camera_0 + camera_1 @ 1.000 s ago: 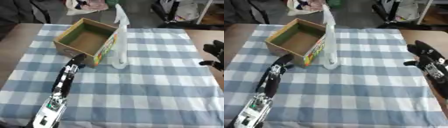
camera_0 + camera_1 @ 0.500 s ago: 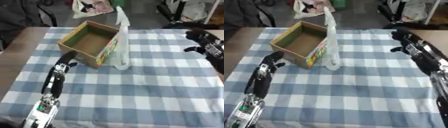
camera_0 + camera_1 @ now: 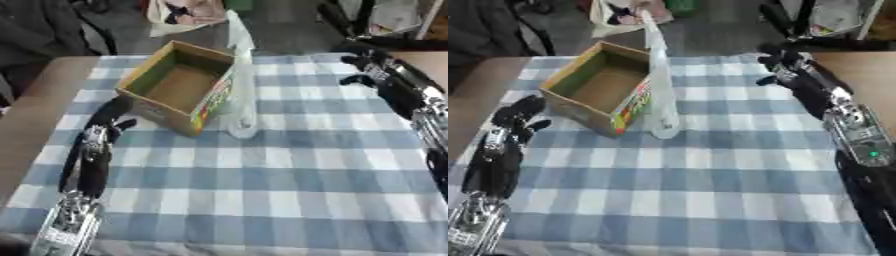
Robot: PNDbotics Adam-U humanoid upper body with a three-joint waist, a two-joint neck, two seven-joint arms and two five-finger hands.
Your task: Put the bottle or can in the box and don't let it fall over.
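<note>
Since a second ago the right hand [image 3: 785, 67] has swung in from the right edge toward the far side of the table and now hovers over the blue-and-white checked cloth [image 3: 710, 165], well apart from the bottle [image 3: 658, 90], fingers relaxed and spread, holding nothing. Meanwhile the left hand [image 3: 112, 117] has slid a bit left, away from the box [image 3: 179, 85], and sits near its near-left corner, fingers loosely open, not touching it as far as I can see. That bottle is tall, clear and slim with a whitish top, standing upright on the cloth just beside the box's right wall. It's an open cardboard box, empty inside, with colourful print on its side.
</note>
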